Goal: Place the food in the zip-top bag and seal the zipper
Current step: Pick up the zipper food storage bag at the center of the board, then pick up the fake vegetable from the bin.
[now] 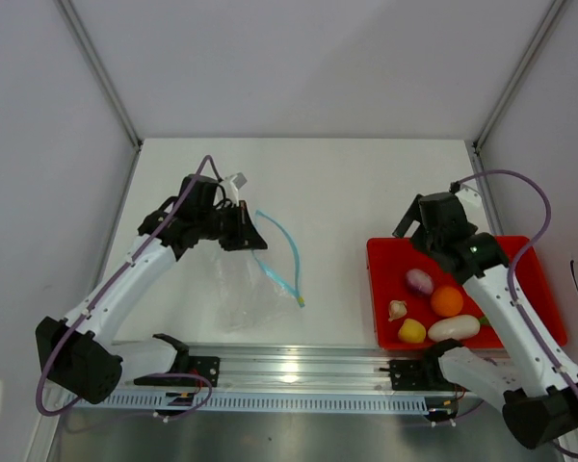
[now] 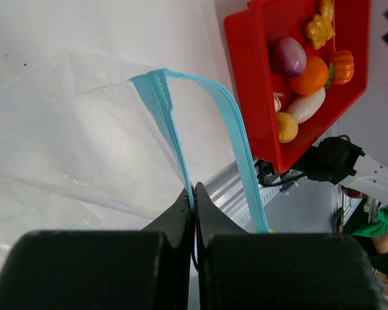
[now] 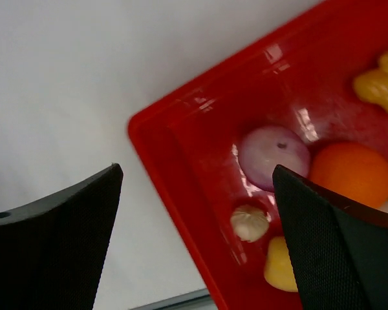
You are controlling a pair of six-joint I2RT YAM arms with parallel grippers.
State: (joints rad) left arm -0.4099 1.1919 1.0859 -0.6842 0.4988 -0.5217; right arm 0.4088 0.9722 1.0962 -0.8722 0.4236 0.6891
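The clear zip-top bag (image 1: 239, 289) lies on the white table left of centre. Its light-blue zipper (image 1: 287, 252) stands open in a loop. My left gripper (image 1: 250, 239) is shut on one zipper strip (image 2: 161, 110) and lifts that edge of the bag (image 2: 58, 135); the other strip (image 2: 236, 142) hangs free. The food lies in the red tray (image 1: 539, 289): a purple-white bulb (image 3: 273, 157), an orange round fruit (image 3: 352, 174), a small garlic (image 3: 250, 223), yellow pieces (image 3: 281, 265), a white piece (image 1: 454, 328) and a pumpkin (image 2: 341, 64). My right gripper (image 3: 195, 173) is open and empty above the tray's far-left corner.
The aluminium rail (image 1: 289, 371) with the arm bases runs along the table's near edge. White walls with metal posts (image 1: 101, 72) enclose the table at the back and sides. The tray sits at the right, near the table's right edge.
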